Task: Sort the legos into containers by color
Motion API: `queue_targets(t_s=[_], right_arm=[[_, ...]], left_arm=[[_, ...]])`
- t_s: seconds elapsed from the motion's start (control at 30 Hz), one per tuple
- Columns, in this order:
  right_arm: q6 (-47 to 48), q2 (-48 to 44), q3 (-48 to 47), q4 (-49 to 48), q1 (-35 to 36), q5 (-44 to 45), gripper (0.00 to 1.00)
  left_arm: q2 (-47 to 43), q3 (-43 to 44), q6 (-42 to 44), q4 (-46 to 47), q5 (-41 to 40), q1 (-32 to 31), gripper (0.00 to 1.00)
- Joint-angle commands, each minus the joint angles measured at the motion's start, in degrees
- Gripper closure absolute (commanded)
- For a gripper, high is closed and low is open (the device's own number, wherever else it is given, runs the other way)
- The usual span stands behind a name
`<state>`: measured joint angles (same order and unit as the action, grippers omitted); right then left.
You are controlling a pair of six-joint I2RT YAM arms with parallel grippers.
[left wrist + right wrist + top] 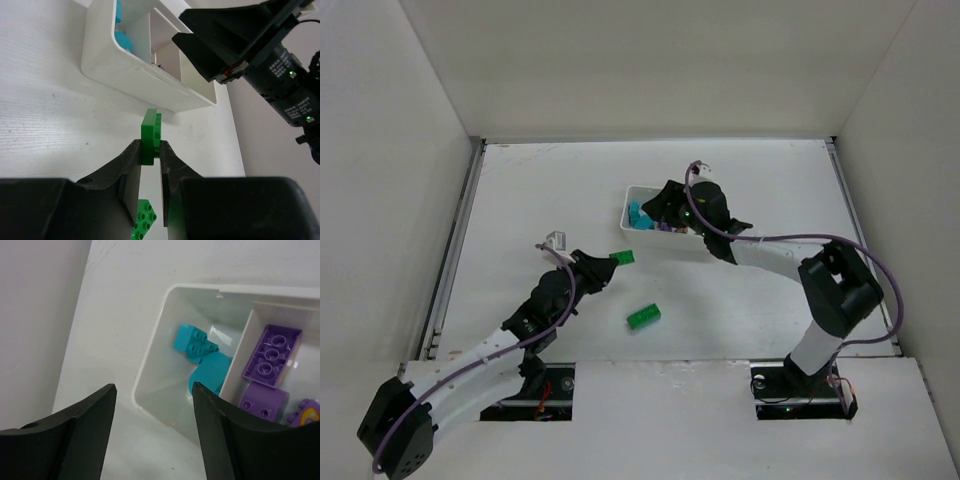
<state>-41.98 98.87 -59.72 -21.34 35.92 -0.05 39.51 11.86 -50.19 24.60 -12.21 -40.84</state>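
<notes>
My left gripper [151, 150] is shut on a green lego [150, 131], held on edge above the table, a short way in front of the white tray [145, 75]. From above, this lego [622, 258] sits left of and below the tray [632, 195]. A second green lego [643, 317] lies loose on the table, seen under the left jaws [142, 222]. My right gripper [154, 387] hangs open and holds nothing, over the tray's near corner [150, 360]. Two cyan legos [196, 342] lie in the end compartment and purple legos [272, 355] in the one beside it.
The right arm's black wrist [250, 35] hovers over the tray's far side, close to the left gripper's line toward the tray. White walls enclose the table on the left, back and right. A metal rail [455, 250] runs along the left edge.
</notes>
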Motion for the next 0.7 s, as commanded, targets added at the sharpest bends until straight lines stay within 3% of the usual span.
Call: queue_targets(t_s=[0.0, 0.17, 0.3, 0.47, 0.67], right_arm=[[0.0, -8.3, 4.2, -2.6, -1.4, 2.9, 0.35], [-0.3, -25.0, 20.5, -6.3, -3.4, 12.8, 0.64], [0.2, -38.2, 30.3, -3.6, -5.7, 19.3, 0.71], [-1.8, -48.2, 38.4, -1.3, -9.8, 24.0, 0.66], [-4.0, -48.2, 40.9, -3.7, -11.4, 23.4, 0.56]], left_arm=[[2.5, 5.0, 1.5, 4.8, -0.1, -0.7, 0.91], [11.4, 11.9, 4.1, 8.6, 0.8, -3.7, 0.91], [23.5, 21.0, 7.6, 11.3, 0.8, -8.1, 0.91], [38.1, 33.6, 13.6, 10.6, -0.9, -9.5, 0.91], [52.7, 47.3, 16.1, 8.5, 0.2, -7.8, 0.90]])
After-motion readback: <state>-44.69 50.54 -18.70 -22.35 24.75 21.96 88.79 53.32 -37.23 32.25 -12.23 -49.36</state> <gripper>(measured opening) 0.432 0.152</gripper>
